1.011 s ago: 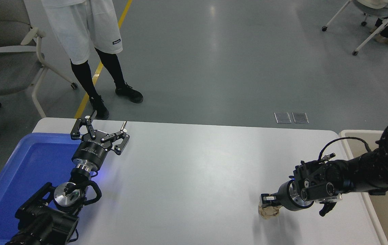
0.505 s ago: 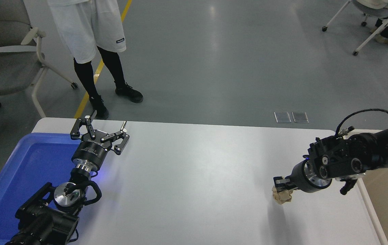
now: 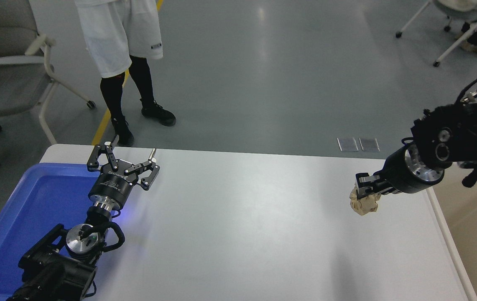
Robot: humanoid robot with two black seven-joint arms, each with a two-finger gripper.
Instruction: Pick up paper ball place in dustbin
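- Here, little writing can be read: a small dark label with pale print sits on the hem of the white shorts of the person (image 3: 123, 42) standing beyond the far edge of the desk (image 3: 238, 225), and faint print rings the left gripper's (image 3: 123, 161) body; both are too small to make out.
- The paper ball (image 3: 364, 203), a creased tan wad, hangs under the tip of the right gripper (image 3: 366, 189), whose jaws are clamped on its top.
- The ball is held in the air above the desk near the right edge, with a faint shadow on the white surface nearer the camera.
- The dustbin (image 3: 447, 234) stands just beside the desk's right edge; its cream rim runs along that edge and its beige inside shows nothing in the visible part. The ball is to the left of that rim, not over the bin.
- A blue tray (image 3: 21, 217) lies on the desk's left end; its visible floor is bare.
- The left gripper is parked at the tray's far right corner, jaws spread apart and holding nothing.
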